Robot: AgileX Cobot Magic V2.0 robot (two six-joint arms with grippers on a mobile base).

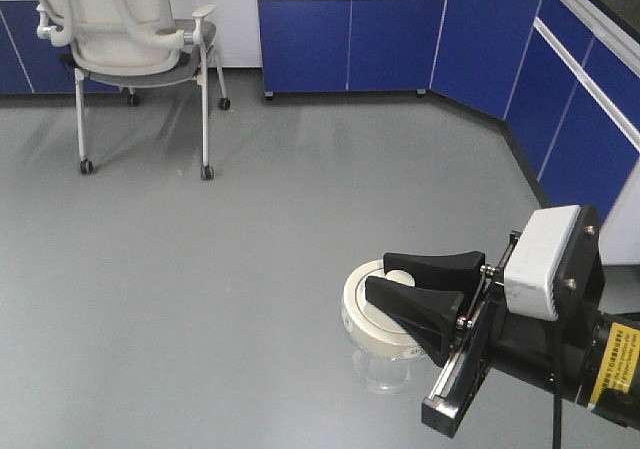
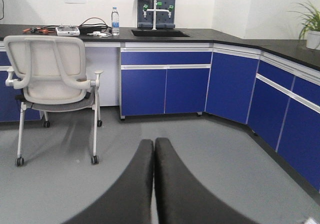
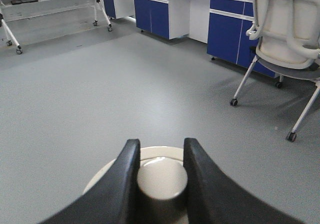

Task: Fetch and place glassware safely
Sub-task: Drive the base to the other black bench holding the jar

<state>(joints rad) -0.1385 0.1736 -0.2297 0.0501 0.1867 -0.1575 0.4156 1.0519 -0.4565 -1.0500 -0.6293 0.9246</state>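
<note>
Right wrist-mounted view puts the relation plainly: the small, squat clear glass jar with its round white lid (image 3: 161, 180) sits directly between the two black fingers of the right end effector (image 3: 161, 144), which are closed to a narrow gap on the lid's central white knob. The grip appears to hold the knob alone, not the glass body.

From the exterior front-facing view, the jar (image 1: 378, 321) hangs at the fingertips of the right end effector (image 1: 385, 275), above the bare grey floor (image 1: 200, 299) with nothing beneath it. Its short axis runs roughly upright, the clear body below the lid.

The left end effector (image 2: 154, 145) has its fingers pressed together on nothing, and the jar is absent from its view, so the right arm is plainly the nearer.

My judgement is that the coming move depends on that knob pinch: the black-topped surface over blue cabinets (image 2: 165, 33) lies well away.
</note>
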